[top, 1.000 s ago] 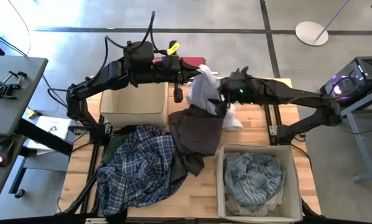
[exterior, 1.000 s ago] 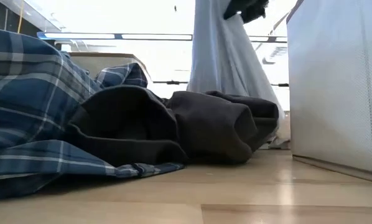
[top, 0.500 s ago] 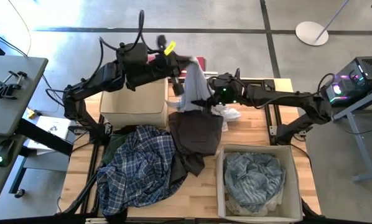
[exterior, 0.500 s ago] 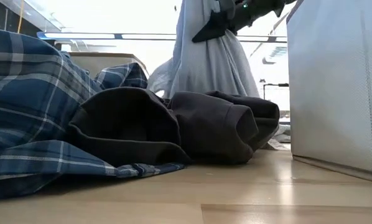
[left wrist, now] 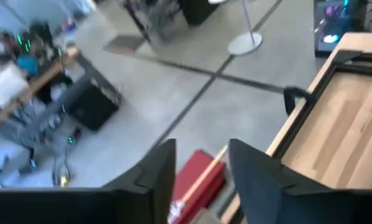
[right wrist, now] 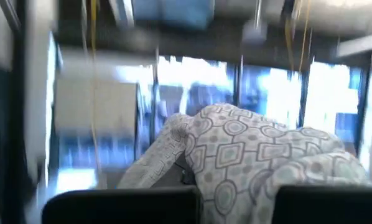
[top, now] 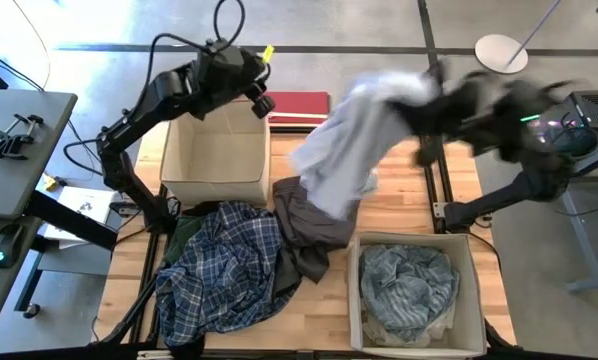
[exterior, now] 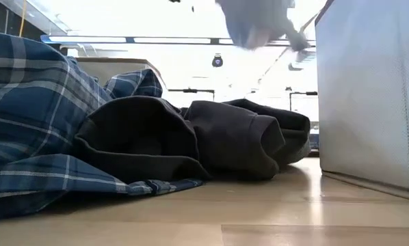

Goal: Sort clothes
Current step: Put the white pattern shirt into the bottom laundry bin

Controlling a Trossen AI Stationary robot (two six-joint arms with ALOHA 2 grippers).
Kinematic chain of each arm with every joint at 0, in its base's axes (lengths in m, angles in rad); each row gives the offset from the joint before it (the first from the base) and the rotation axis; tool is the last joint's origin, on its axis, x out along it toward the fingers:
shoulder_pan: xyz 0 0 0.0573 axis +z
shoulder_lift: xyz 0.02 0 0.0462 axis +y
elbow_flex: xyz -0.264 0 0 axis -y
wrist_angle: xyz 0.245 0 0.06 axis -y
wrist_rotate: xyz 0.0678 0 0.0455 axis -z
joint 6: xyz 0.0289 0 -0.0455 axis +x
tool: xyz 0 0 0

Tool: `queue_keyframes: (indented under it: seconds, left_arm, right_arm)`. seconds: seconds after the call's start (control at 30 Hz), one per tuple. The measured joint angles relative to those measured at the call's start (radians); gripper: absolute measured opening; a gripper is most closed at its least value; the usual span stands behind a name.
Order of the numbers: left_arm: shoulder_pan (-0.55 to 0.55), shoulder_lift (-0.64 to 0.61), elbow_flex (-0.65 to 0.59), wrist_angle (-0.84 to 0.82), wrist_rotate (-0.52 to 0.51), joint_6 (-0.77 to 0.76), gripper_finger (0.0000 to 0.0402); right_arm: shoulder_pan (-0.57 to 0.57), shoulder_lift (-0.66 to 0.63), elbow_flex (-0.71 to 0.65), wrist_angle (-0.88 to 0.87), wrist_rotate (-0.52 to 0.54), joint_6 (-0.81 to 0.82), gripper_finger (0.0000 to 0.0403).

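Observation:
My right gripper (top: 431,95), blurred, is high over the table's far right, shut on a white patterned garment (top: 349,150). The garment trails down and left, above the dark grey garment (top: 309,225) heaped mid-table. A blue-and-white plaid shirt (top: 224,270) lies spread at the near left. My left gripper (left wrist: 201,152) is raised over the far-left beige box (top: 214,160), open with nothing between its fingers. My right gripper has a bunched part of the white garment (right wrist: 236,165) between its two fingers; several layers seem gathered there. The rest streams below and to the left of the gripper, and its lower end (exterior: 259,24) hangs clear of the table.
A second beige box (top: 354,290) at the near right holds a pale blue-grey garment (top: 409,285). A red flat thing (top: 299,105) lies beyond the table's far edge. Bare wood shows at the far right (top: 399,200).
The white garment has passed from my left gripper to my right. My right gripper took hold of it mid-table, then swung fast up and toward the table's right edge, lifting it clear. My left gripper let go and drew back toward the far left.

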Motion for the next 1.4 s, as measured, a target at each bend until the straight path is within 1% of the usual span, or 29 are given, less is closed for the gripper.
queue_keyframes:
  seconds: [0.07, 0.13, 0.2, 0.23, 0.3, 0.33, 0.4, 0.47, 0.53, 0.57, 0.6, 0.63, 0.7, 0.77, 0.9, 0.97, 1.0, 1.07, 1.13, 1.2, 1.23, 1.33, 1.37, 1.4]
  left_arm:
    - [0.016, -0.004, -0.009, -0.049, 0.03, -0.028, 0.0175]
    - [0.022, -0.004, -0.019, -0.098, 0.037, -0.048, 0.0193]
    - [0.023, -0.004, -0.027, -0.14, 0.038, -0.061, 0.0202]
    - [0.023, -0.004, -0.027, -0.165, 0.037, -0.071, 0.0204]
    - [0.02, -0.004, -0.027, -0.207, 0.037, -0.091, 0.0206]
    - [0.016, -0.004, -0.027, -0.229, 0.036, -0.104, 0.0206]
    - [0.005, -0.004, -0.027, -0.271, 0.035, -0.131, 0.0206]
    - [-0.007, -0.007, -0.027, -0.306, 0.03, -0.15, 0.0207]
    - [-0.023, -0.013, -0.027, -0.327, 0.018, -0.161, 0.0207]
    - [-0.029, -0.017, -0.027, -0.34, 0.012, -0.167, 0.0207]
    - [-0.036, -0.019, -0.027, -0.349, 0.001, -0.175, 0.0207]
    - [-0.044, -0.024, -0.027, -0.353, -0.01, -0.184, 0.0207]
    - [-0.053, -0.033, -0.027, -0.366, -0.028, -0.196, 0.0207]
    - [-0.062, -0.042, -0.027, -0.368, -0.038, -0.208, 0.0207]
    - [-0.081, -0.059, -0.027, -0.368, -0.04, -0.216, 0.0207]
    - [-0.091, -0.065, -0.027, -0.368, -0.04, -0.231, 0.0207]
    - [-0.097, -0.066, -0.027, -0.369, -0.039, -0.236, 0.0207]
    - [-0.111, -0.071, -0.027, -0.38, -0.025, -0.241, 0.0207]
    - [-0.128, -0.073, -0.027, -0.405, -0.017, -0.247, 0.0207]
    - [-0.145, -0.074, -0.027, -0.424, -0.017, -0.263, 0.0207]
    - [-0.152, -0.074, -0.027, -0.431, -0.017, -0.267, 0.0207]
    - [-0.171, -0.073, -0.027, -0.445, -0.015, -0.282, 0.0207]
    - [-0.178, -0.073, -0.027, -0.45, -0.015, -0.289, 0.0207]
    - [-0.185, -0.073, -0.027, -0.458, -0.015, -0.293, 0.0207]
  right_arm:
    - [0.034, 0.016, 0.113, 0.013, -0.05, 0.021, 0.0002]
    - [0.068, 0.032, 0.214, 0.001, -0.137, 0.08, 0.0002]
    - [0.11, 0.045, 0.292, -0.042, -0.221, 0.152, 0.0002]
    - [0.135, 0.05, 0.325, -0.079, -0.246, 0.185, 0.0001]
    - [0.198, 0.051, 0.372, -0.193, -0.231, 0.231, 0.0001]
    - [0.235, 0.051, 0.388, -0.267, -0.197, 0.25, 0.0001]
    - [0.321, 0.051, 0.404, -0.427, -0.072, 0.283, 0.0001]
    - [0.412, 0.052, 0.401, -0.595, 0.139, 0.349, 0.0001]
    - [0.508, 0.059, 0.383, -0.778, 0.353, 0.484, 0.0001]
    - [0.547, 0.068, 0.372, -0.86, 0.428, 0.567, 0.0001]
    - [0.582, 0.079, 0.359, -0.926, 0.474, 0.645, 0.0001]
    - [0.614, 0.093, 0.344, -0.977, 0.495, 0.714, 0.0001]
    - [0.684, 0.123, 0.316, -1.032, 0.497, 0.836, 0.0]
    - [0.752, 0.153, 0.289, -1.031, 0.479, 0.917, 0.0]
    - [0.863, 0.244, 0.279, -1.017, 0.319, 0.995, 0.0]
    - [0.928, 0.289, 0.282, -1.022, 0.285, 1.043, 0.0]
    - [0.956, 0.308, 0.282, -1.029, 0.28, 1.088, 0.0]
    - [1.004, 0.337, 0.286, -1.089, 0.271, 1.229, 0.0]
    - [1.048, 0.366, 0.287, -1.21, 0.28, 1.4, 0.0]
    - [1.077, 0.401, 0.284, -1.373, 0.301, 1.581, 0.0]
    - [1.084, 0.41, 0.264, -1.373, 0.313, 1.635, 0.0]
    - [1.077, 0.388, 0.146, -1.259, 0.37, 1.604, 0.0]
    - [1.06, 0.384, 0.111, -1.249, 0.384, 1.628, 0.0]
    - [1.039, 0.383, 0.075, -1.272, 0.372, 1.668, 0.0]
